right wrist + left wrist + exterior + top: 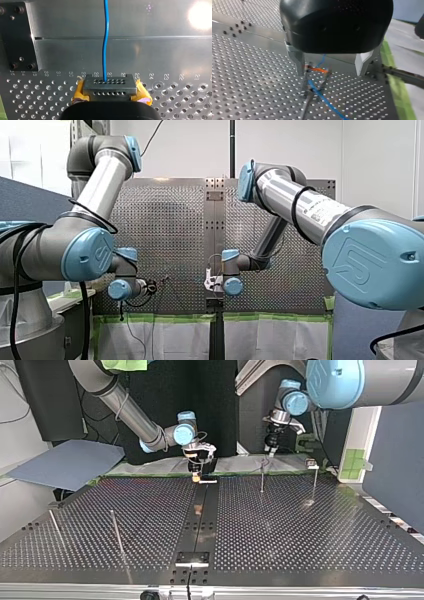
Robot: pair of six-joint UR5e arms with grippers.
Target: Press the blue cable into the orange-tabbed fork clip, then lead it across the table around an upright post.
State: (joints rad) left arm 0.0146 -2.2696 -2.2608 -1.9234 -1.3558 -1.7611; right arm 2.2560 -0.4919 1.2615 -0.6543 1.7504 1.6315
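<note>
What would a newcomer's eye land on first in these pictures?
The blue cable stands out: in the right wrist view it runs straight ahead from a grey block clamped between the yellow pads of my right gripper. In the left wrist view my left gripper hangs open over the orange-tabbed clip, where the cable crosses the perforated table.
</note>
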